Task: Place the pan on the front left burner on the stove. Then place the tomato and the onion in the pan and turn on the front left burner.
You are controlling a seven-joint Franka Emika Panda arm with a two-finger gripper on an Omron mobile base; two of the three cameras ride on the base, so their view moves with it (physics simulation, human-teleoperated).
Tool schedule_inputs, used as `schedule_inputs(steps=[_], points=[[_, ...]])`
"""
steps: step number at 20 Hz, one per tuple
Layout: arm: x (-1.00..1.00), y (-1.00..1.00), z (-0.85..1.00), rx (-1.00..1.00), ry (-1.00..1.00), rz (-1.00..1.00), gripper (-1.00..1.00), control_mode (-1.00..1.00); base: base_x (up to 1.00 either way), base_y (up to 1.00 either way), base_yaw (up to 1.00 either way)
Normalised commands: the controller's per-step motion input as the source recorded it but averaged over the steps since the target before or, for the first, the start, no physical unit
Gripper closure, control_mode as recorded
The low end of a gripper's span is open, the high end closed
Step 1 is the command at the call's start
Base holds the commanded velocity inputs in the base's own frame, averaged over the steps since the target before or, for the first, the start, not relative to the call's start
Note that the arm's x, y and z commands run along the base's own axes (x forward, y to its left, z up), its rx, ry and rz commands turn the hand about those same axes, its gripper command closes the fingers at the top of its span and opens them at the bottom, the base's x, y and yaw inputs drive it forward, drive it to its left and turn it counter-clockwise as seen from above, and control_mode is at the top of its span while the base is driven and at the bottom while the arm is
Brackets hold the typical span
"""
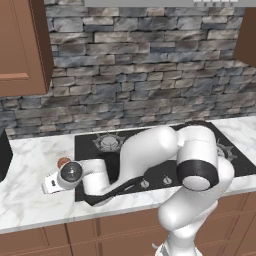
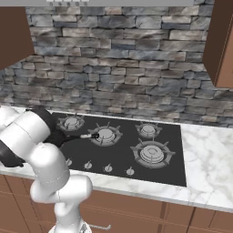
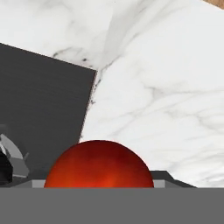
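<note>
A glossy red tomato [image 3: 98,164] sits low in the hand view, tight between the two finger tips of my gripper [image 3: 99,181], which is shut on it. From the left base view the tomato [image 1: 63,161] peeks out past the hand, over the marble counter just left of the stove [image 1: 90,142]. The black pan [image 2: 61,138] rests at the stove's front left, partly behind my arm, its grey-tipped handle [image 2: 86,135] pointing right. The front left burner is hidden under the pan and arm. The onion is hidden.
Marble counter [image 1: 30,205] runs left of the black cooktop [image 2: 173,154] and also right of it [image 2: 209,159]. Silver knobs [image 2: 108,168] line the stove's front edge. A wooden wall cabinet [image 1: 20,45] hangs at upper left, and a dark object [image 1: 4,155] stands at the far left.
</note>
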Motion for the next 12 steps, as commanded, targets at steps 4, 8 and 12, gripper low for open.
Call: schedule_inputs(steps=[4, 8, 12], points=[[0.00, -0.10, 0.92, 0.14, 0.00, -0.12, 1.00, -1.00, 0.00, 0.00, 0.00], [0.00, -0.15, 1.00, 0.12, 0.00, -0.16, 1.00, -1.00, 0.00, 0.00, 0.00], [0.00, -0.18, 1.00, 0.09, 0.00, -0.19, 1.00, -1.00, 0.00, 0.00, 0.00]])
